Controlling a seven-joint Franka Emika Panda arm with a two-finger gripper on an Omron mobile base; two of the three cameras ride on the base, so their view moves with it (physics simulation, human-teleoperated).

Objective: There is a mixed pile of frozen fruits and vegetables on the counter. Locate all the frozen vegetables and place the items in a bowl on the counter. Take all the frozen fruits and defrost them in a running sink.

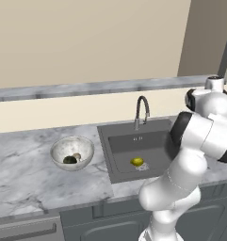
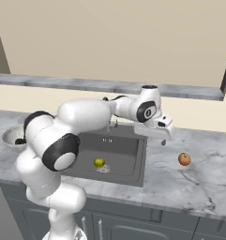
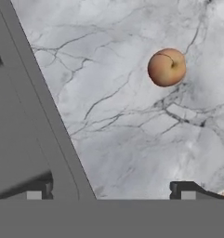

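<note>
The reddish-orange apple-like fruit (image 2: 184, 159) (image 3: 167, 68) lies on the marble counter (image 2: 194, 187) right of the sink. My gripper (image 2: 164, 139) (image 3: 111, 190) hovers open above the counter between the sink's right rim and this fruit, a little short of it, with nothing between its fingertips (image 3: 183, 188). The yellow-green lemon-like fruit (image 1: 137, 161) (image 2: 99, 162) rests on the floor of the dark sink (image 1: 119, 155) (image 2: 128, 154) near the drain. The speckled bowl (image 1: 58, 149) left of the sink holds the dark green lump (image 1: 69, 160) and the tan mushroom-like piece (image 1: 77, 156).
The gooseneck faucet (image 1: 141, 110) stands behind the basin. A raised marble ledge (image 1: 86, 88) runs along the back wall. The sink's right rim (image 3: 43, 121) crosses the hand view on the left. Open marble (image 3: 132, 139) lies around the apple.
</note>
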